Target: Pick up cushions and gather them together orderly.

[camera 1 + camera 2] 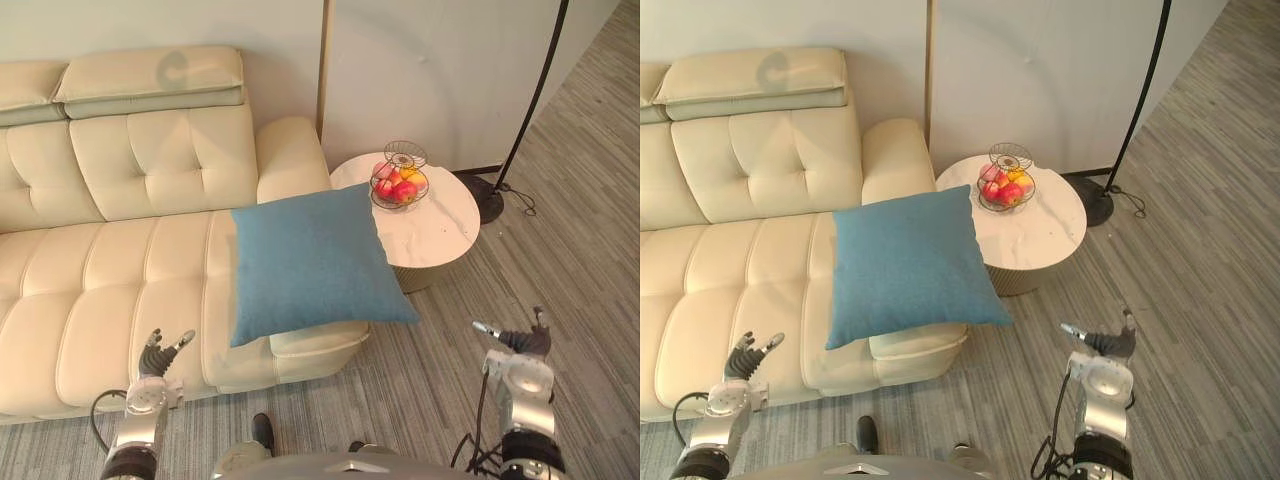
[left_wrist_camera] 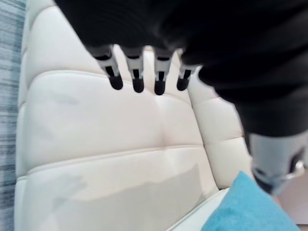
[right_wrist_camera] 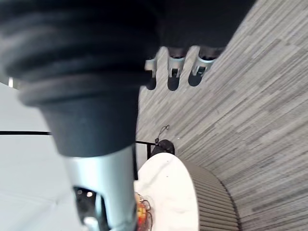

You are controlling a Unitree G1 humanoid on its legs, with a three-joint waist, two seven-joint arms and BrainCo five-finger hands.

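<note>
A blue square cushion [image 1: 308, 262] lies on the right end of the cream sofa [image 1: 110, 290], its lower right corner hanging past the seat edge. Its corner also shows in the left wrist view as a blue cushion [image 2: 250, 207]. My left hand [image 1: 158, 361] hovers open in front of the sofa's front edge, left of the cushion, holding nothing; its fingers [image 2: 137, 77] are straight over the seat. My right hand [image 1: 517, 352] is open over the floor, well to the right of the cushion, with straight fingers [image 3: 173, 72].
A round white side table [image 1: 440, 225] stands right of the sofa arm, carrying a wire basket of fruit [image 1: 400, 180]. A black floor lamp's base [image 1: 487, 198] sits behind the table by the wall. Grey striped floor [image 1: 560, 260] spreads to the right.
</note>
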